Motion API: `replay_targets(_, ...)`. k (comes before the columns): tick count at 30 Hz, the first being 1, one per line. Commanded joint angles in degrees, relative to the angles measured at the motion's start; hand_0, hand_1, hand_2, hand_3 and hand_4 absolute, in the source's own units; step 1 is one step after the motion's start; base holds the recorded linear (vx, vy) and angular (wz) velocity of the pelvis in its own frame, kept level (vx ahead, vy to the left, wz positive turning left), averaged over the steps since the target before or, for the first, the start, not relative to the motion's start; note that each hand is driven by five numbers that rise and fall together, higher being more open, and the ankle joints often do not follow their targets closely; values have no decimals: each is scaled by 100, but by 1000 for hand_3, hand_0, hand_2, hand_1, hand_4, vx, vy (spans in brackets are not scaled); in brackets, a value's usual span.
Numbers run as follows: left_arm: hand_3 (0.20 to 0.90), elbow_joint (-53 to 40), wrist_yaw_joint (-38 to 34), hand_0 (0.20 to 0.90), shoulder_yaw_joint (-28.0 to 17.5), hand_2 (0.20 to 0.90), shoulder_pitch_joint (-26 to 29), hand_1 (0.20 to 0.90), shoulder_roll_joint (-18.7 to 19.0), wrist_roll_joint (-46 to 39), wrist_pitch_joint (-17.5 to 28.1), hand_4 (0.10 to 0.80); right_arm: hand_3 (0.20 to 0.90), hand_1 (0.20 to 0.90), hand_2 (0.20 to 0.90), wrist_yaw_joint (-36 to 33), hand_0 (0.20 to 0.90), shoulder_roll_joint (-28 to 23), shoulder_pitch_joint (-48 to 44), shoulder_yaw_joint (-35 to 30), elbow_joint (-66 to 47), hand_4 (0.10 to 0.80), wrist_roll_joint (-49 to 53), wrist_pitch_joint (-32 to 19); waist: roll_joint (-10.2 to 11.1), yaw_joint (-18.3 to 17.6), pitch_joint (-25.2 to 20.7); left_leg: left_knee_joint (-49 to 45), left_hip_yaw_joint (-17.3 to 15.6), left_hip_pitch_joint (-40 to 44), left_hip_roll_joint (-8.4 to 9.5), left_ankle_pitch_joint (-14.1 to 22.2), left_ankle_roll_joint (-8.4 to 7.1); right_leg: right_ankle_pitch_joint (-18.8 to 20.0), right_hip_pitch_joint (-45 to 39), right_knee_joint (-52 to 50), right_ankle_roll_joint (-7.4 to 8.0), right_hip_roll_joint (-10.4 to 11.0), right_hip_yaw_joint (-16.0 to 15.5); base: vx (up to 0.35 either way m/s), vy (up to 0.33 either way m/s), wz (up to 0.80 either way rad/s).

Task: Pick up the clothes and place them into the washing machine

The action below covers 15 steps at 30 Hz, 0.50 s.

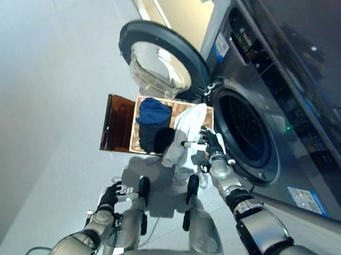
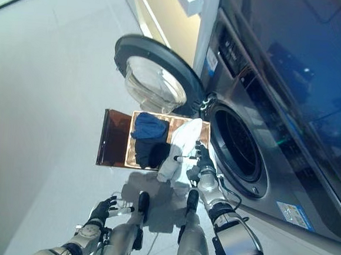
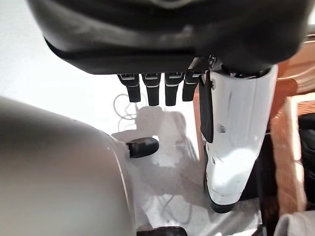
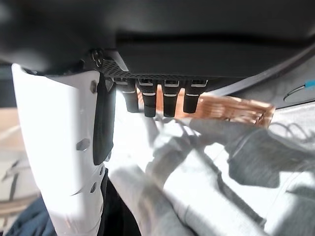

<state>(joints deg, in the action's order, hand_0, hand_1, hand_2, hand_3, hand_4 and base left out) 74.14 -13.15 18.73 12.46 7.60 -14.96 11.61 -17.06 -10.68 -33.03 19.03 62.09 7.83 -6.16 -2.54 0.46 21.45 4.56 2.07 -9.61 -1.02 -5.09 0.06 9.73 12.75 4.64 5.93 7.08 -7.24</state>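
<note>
The right hand reaches forward with straight, relaxed fingers over the soft white garment at the brown basket's edge nearest the washing machine, while the left hand hangs low, also open.

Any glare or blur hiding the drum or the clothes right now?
Left eye view: washing machine front shows reflections, drum opening dark but readable, white garment bright. Right wrist view: white garment soft and close, right hand fingers open above it. Left wrist view: a blurred bulk blocks the lower corner.

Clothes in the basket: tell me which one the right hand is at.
The white garment, draped over the basket's front edge; the blue and dark ones lie farther left.
</note>
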Motion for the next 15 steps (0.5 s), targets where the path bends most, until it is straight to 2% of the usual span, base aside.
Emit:
replay_targets(1, 900, 30, -182, 900, 77, 900, 87, 900, 172, -267, 176, 800, 900, 900, 900, -208, 900, 37, -666, 71, -17, 800, 184, -292, 215, 130, -108, 42, 272, -243, 156, 94, -248, -91, 489, -552, 299, 634, 131, -12, 2, 8)
replay_targets(15, 900, -216, -215, 900, 158, 900, 213, 900, 211, -540, 289, 800, 900, 900, 900, -378, 900, -97, -1326, 34, 208, 800, 305, -278, 153, 287, 264, 36, 519, -723, 177, -98, -282, -36, 819, -578, 301, 679, -46, -29, 6, 13)
